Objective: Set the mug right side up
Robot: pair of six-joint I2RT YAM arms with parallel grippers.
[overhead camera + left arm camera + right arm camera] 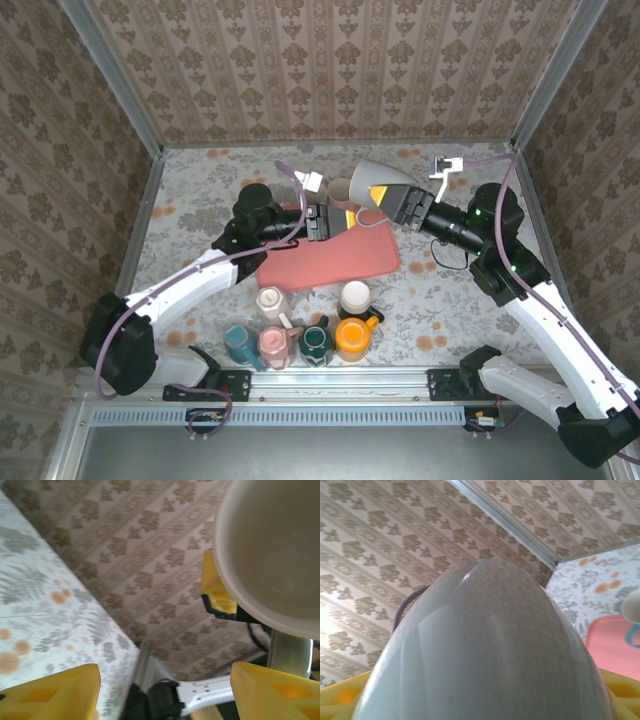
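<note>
Right gripper [395, 203] is clamped on the mug [385, 172], which is held in the air at upper centre of the top view, over the far edge of the mat [330, 262]. Its mouth is turned sideways toward the left gripper [325, 220], which is held apart just beside it, probably to take the handle for a re-grasp.

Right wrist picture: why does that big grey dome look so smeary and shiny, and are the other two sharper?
Right wrist view: the glossy grey ceramic mug sits almost against the lens, so it is soft, with pale glare streaks and faint reflections of the patterned wallpaper. Left wrist view: the mug's rim is blurred, the wallpaper sharper. Top external view: evenly lit, crisp.
</note>
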